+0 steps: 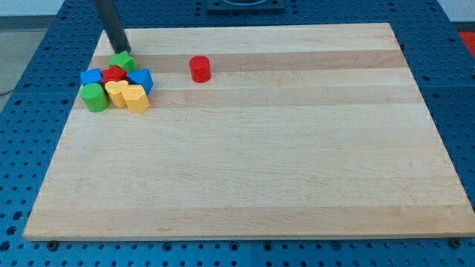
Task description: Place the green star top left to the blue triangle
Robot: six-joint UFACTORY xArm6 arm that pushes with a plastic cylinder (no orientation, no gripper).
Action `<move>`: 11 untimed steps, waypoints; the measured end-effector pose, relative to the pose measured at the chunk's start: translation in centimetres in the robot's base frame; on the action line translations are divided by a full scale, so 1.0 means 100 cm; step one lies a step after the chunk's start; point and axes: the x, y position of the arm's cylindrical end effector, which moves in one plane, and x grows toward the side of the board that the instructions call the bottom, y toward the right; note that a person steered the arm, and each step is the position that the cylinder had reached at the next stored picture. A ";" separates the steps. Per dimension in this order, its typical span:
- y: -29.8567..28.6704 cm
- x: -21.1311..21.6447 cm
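Note:
The green star (123,61) lies at the top of a tight cluster near the board's top left corner. The blue triangle (142,78) sits just below and right of it, on the cluster's right side. My tip (121,49) touches the green star's top edge, directly above it. The rod rises from there toward the view's top left.
The cluster also holds a red star (113,74), a blue block (90,76), a green cylinder (93,97), a yellow block (116,93) and a yellow heart (136,97). A red cylinder (200,68) stands alone to the right. The wooden board (260,163) has its left edge close by.

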 end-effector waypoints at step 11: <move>-0.038 0.038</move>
